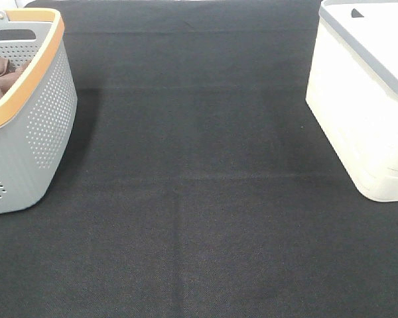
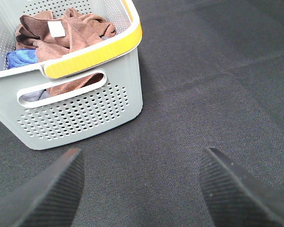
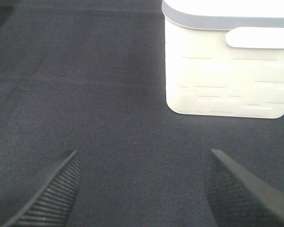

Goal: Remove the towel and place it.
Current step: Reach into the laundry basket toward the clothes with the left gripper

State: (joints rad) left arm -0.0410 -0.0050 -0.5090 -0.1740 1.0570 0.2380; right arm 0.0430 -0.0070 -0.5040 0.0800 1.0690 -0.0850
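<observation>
The reddish-brown towel [image 2: 80,29] lies crumpled on top of the pile inside the grey perforated basket [image 2: 85,113], its small white tag [image 2: 57,29] facing up. In the exterior high view only a bit of brown fabric [image 1: 3,73] shows over the rim of that basket [image 1: 40,126]. My left gripper [image 2: 142,189] is open and empty over the black mat, short of the basket's handle end. The right gripper [image 3: 142,189] is also open and empty, in front of the white basket [image 3: 227,71]. Neither gripper appears in the exterior high view.
A blue cloth [image 2: 19,59] and a darker brown cloth [image 2: 26,30] share the grey basket with the towel. The white basket [image 1: 365,112] with a grey rim stands at the right. A black mat [image 1: 199,199] covers the table between the two baskets.
</observation>
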